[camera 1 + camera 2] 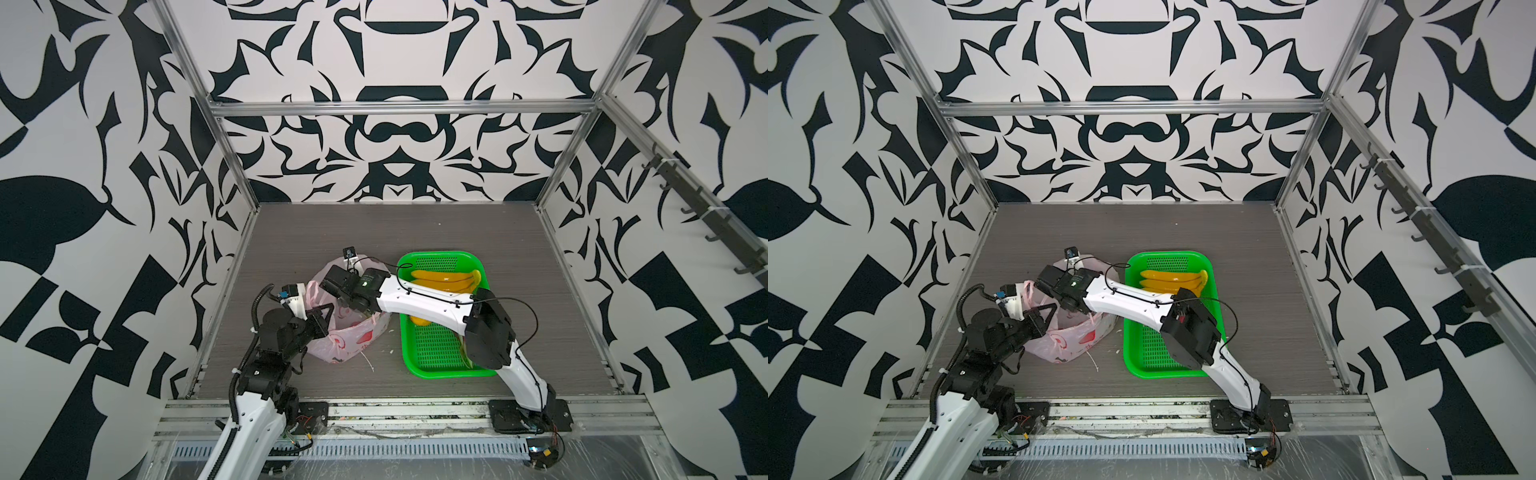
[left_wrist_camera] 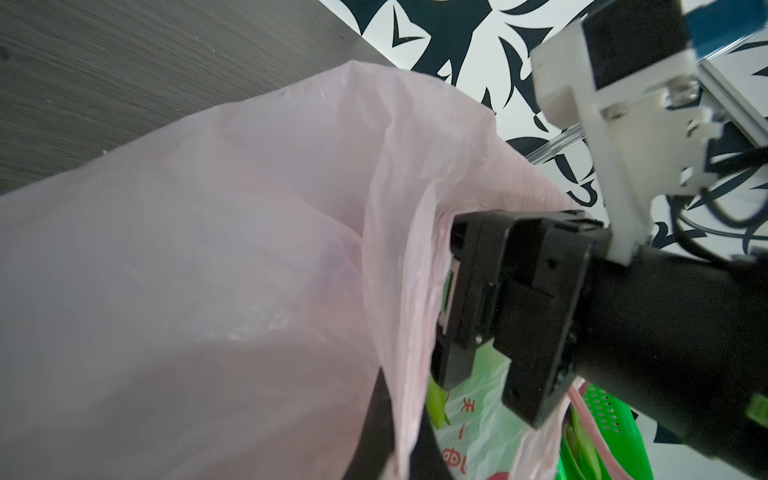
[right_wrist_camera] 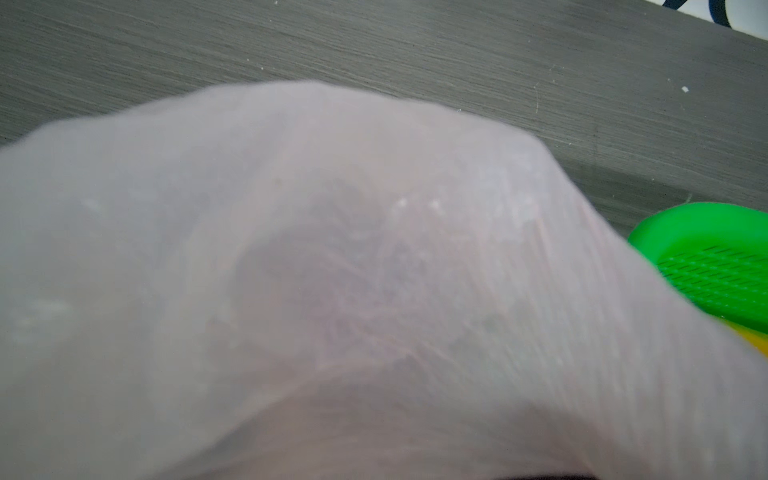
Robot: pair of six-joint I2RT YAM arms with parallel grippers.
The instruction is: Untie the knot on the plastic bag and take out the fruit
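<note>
Both top views: the left end effector (image 1: 322, 318) is clamped on the rim of the plastic bag (image 1: 353, 338), which rests on the surface (image 1: 374, 232). The right end effector (image 1: 334, 284) is sunk in the bag's mouth just beyond it, and bananas (image 1: 444, 279) lie in the green basket (image 1: 446, 372) to that end effector's right. Left wrist view: pink film runs between the left fingers (image 2: 370, 436); the right end effector's tips are buried, so apart or together cannot be told. Right wrist view: bag film covers nearly everything.

plastic bag (image 1: 353, 343): thin translucent pink film, crinkled, faint sheen. basket (image 1: 436, 357): glossy green perforated plastic. bananas (image 1: 444, 279): smooth, shiny. table (image 1: 374, 232): matt grey wood-grain. my right arm shell (image 1: 419, 301): smooth white plastic.
</note>
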